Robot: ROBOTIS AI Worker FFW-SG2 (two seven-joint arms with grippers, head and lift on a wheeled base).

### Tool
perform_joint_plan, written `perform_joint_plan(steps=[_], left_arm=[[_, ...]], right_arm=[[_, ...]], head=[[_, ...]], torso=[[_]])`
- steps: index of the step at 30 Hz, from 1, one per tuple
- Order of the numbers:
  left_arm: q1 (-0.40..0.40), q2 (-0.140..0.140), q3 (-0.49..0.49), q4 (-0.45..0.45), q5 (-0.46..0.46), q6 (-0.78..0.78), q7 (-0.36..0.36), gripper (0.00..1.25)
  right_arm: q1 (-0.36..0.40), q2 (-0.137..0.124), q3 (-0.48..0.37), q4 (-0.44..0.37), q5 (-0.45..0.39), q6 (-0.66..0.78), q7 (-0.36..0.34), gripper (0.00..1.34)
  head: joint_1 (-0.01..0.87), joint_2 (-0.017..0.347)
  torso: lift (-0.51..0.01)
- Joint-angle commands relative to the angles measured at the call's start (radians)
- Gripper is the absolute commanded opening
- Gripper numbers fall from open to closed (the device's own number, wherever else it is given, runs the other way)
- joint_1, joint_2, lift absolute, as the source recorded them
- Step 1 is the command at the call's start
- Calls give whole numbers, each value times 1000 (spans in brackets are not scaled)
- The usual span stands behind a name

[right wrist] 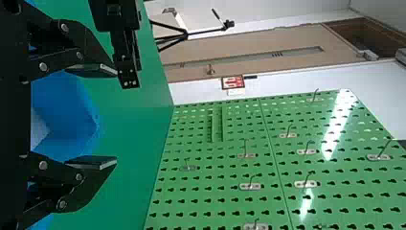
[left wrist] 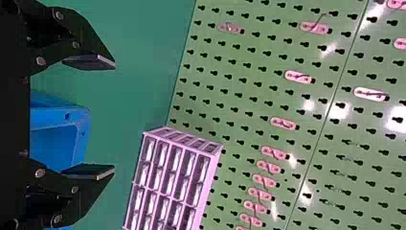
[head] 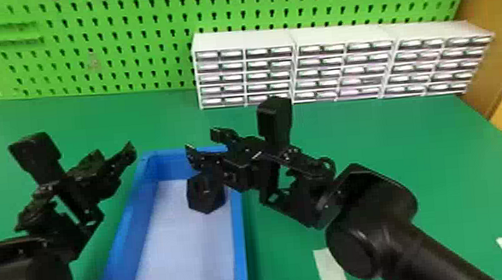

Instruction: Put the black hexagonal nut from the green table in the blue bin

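- Left gripper [head: 114, 150]: was wide open, empty.
- Right gripper [head: 202, 140]: was wide open, empty.
- Black hexagonal nut [head: 206, 196]: showed below right fingers, against blue bin [head: 238, 245] floor.
- Drawer cabinets [head: 243, 39]: stood beyond both grippers' fingertips.

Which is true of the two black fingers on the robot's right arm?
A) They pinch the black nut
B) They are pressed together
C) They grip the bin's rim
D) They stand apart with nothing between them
D: the right gripper has a wide gap between its fingertips, with the blue bin visible beyond.
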Motion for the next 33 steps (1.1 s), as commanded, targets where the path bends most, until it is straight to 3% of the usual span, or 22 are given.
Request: perform_joint_plan(steps=[1,24,33], left_arm=[[0,0,0,0,1,0,0,769],[3,0,8,0,3,0,0,770],[3,0,8,0,5,-1,-3,770]], right_arm=[[13,6,-27,0,9,8,1,747],[128,52,-286,-22,147,88,71,808],[194,81,-453,-48,216,117,99,816]], head=[[691,9],[691,9],[691,9]], torso=[[-97],[-97],[-97]])
